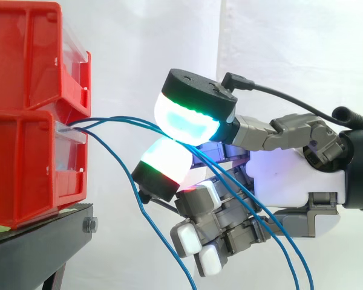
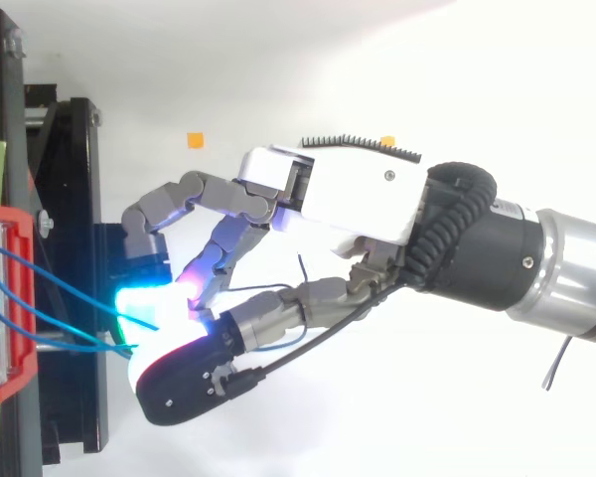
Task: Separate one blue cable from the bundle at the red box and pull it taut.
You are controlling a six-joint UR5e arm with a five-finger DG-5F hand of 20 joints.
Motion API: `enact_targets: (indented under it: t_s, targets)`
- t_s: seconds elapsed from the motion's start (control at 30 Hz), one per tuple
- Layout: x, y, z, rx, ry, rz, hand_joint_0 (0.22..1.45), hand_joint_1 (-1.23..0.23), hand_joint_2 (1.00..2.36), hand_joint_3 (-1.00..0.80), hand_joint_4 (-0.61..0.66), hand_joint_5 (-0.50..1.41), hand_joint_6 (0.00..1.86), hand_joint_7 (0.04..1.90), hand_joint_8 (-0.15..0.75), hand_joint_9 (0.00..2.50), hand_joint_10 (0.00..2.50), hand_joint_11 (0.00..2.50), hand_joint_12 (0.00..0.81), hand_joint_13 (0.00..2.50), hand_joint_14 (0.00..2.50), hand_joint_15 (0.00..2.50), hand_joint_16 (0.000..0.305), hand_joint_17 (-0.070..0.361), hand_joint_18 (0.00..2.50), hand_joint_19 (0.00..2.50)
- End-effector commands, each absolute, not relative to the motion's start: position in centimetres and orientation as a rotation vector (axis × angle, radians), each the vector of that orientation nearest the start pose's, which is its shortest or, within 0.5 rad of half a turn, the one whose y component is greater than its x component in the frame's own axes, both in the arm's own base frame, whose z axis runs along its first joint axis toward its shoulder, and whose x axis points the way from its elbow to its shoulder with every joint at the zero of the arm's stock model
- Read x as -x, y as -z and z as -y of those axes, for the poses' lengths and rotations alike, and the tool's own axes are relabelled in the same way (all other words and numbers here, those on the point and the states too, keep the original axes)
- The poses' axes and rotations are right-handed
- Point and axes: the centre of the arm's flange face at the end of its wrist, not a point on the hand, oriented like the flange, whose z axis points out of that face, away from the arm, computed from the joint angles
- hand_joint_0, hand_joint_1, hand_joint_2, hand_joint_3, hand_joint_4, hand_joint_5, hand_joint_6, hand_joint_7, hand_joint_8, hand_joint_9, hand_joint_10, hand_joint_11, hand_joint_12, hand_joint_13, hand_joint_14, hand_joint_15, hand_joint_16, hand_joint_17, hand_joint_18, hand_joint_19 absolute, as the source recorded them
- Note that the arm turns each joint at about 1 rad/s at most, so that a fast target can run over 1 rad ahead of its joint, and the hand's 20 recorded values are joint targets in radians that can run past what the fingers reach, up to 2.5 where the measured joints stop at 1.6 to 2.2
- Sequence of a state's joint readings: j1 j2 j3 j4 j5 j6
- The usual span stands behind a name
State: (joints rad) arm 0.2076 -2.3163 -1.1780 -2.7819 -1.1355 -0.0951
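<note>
Cables: the blue cables (image 1: 118, 119) came out at the front of the red bins (image 1: 24, 90), where the upper bin sat on the lower one, and ran in a gentle arch to the hand (image 1: 290, 175).
Grip: two glowing pads (image 1: 187, 115), one above the other, were closed together on the blue cables just beside the bins; how many strands lay in the pinch could not be told.
Past the grip: blue strands ran on across the palm and dropped toward the lower edge of the side view.
Loose strand: one hanging strand (image 1: 126, 175) fell from the bin front, passing below the pinch.
Other fingers: curled in under the palm, white-tipped, holding nothing.
Bins: stacked on a black stand (image 1: 42, 241).
Behind: a white curtain (image 1: 290, 48).
</note>
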Motion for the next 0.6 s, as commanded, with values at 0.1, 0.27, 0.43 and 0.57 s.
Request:
enact_targets:
  t_s: [0.1, 0.27, 0.43, 0.57]
  targets:
    - [-76.69, -23.97, 1.79, -1.246, -0.97, -1.091, 0.66, -1.0, 1.0, -0.5, 0.1, -0.15, 0.91, 1.33, 0.34, 1.18, 0.03, 1.2, 0.408, 1.05, 0.03, 0.77, 0.055, 0.123, 0.88, 0.73]
    - [-76.71, -23.98, 1.79, -1.245, -0.971, -1.089, 0.61, -1.02, 1.0, -0.5, 0.11, -0.14, 0.91, 1.32, 0.341, 1.19, 0.03, 1.21, 0.408, 1.05, 0.03, 0.78, 0.055, 0.124, 0.88, 0.74]
    - [-76.68, -23.95, 1.78, -1.246, -0.97, -1.093, 0.52, -0.97, 1.0, -0.5, 0.12, -0.14, 0.9, 1.3, 0.355, 1.21, 0.03, 1.2, 0.429, 1.07, 0.03, 0.77, 0.059, 0.133, 0.91, 0.74]
    - [-76.74, -24.05, 1.78, -1.245, -0.972, -1.088, 0.47, -0.87, 1.0, -0.5, 0.13, -0.14, 0.89, 1.22, 0.369, 1.22, 0.03, 1.18, 0.445, 1.09, 0.03, 0.77, 0.063, 0.141, 0.94, 0.74]
